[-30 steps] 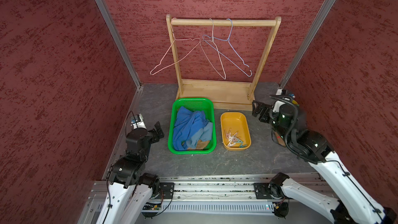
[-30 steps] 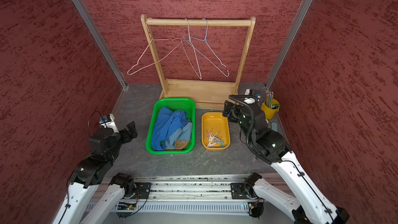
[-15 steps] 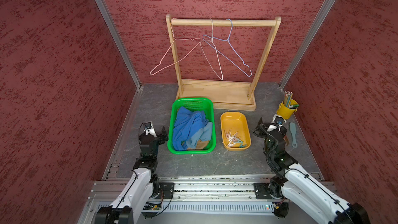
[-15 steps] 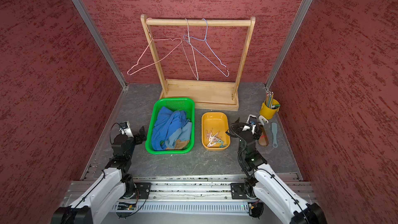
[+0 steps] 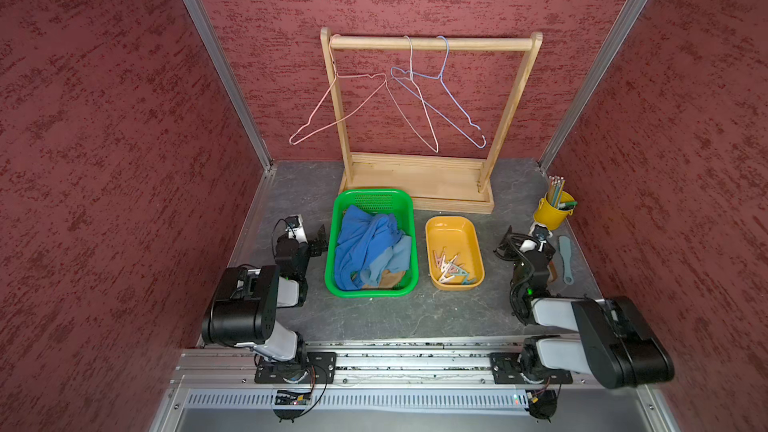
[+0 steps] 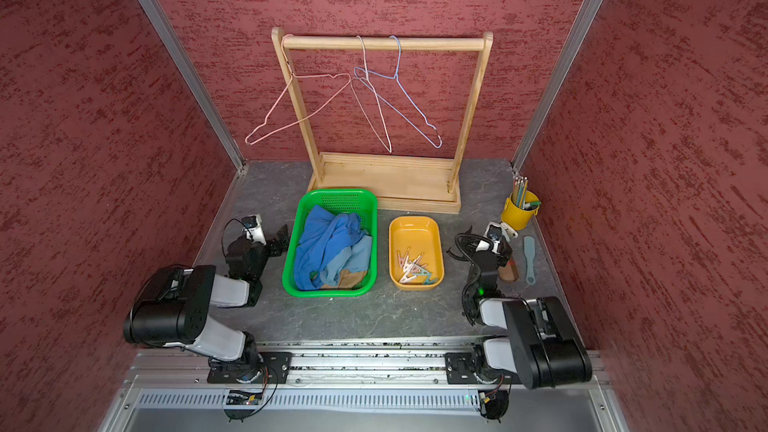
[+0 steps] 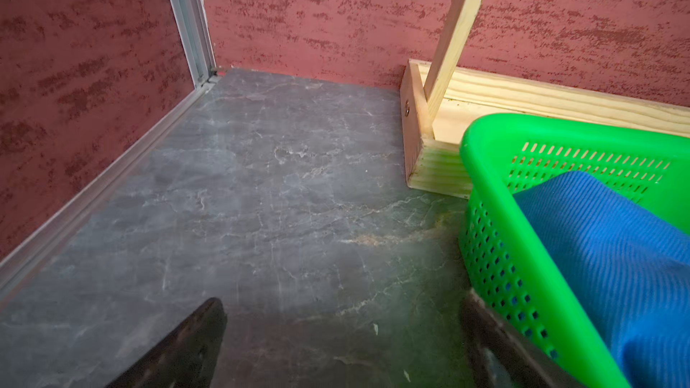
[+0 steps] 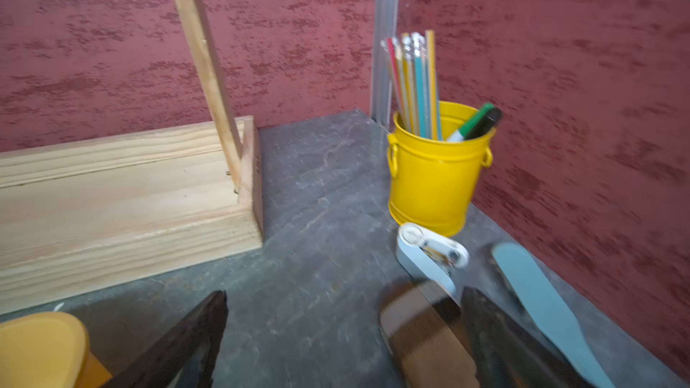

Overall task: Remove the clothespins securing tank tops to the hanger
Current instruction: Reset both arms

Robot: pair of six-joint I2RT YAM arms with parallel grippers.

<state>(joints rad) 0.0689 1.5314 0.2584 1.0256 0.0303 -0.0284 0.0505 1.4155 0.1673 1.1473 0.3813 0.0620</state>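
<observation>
The clothespins (image 5: 451,268) (image 6: 413,268) lie in a loose heap in the orange tray (image 5: 453,228). The tank tops (image 5: 370,247) (image 6: 332,248) are bundled in the green basket (image 5: 374,194), royal blue on top, with grey-blue and tan showing at the near end. A pink hanger (image 5: 332,118), a white hanger (image 5: 417,112) and a blue hanger (image 5: 451,108) hang bare on the wooden rack (image 5: 432,43). My left gripper (image 5: 318,241) (image 7: 343,302) is still moving, a little above the table beside the basket, open and empty. My right gripper (image 5: 524,248) (image 8: 343,294) is low by the yellow cup, open and holding nothing.
A yellow cup (image 5: 552,211) of pencils stands at the right wall. A grey-blue spatula (image 5: 565,257), a brown flat piece (image 8: 422,330) and a small white object (image 8: 429,251) lie on the table around my right fingers. Red walls close in on three sides.
Both arms have folded down and drawn back toward the front rail. The right gripper came from beside the rack's right post to the table by the yellow cup. Both stayed open.
</observation>
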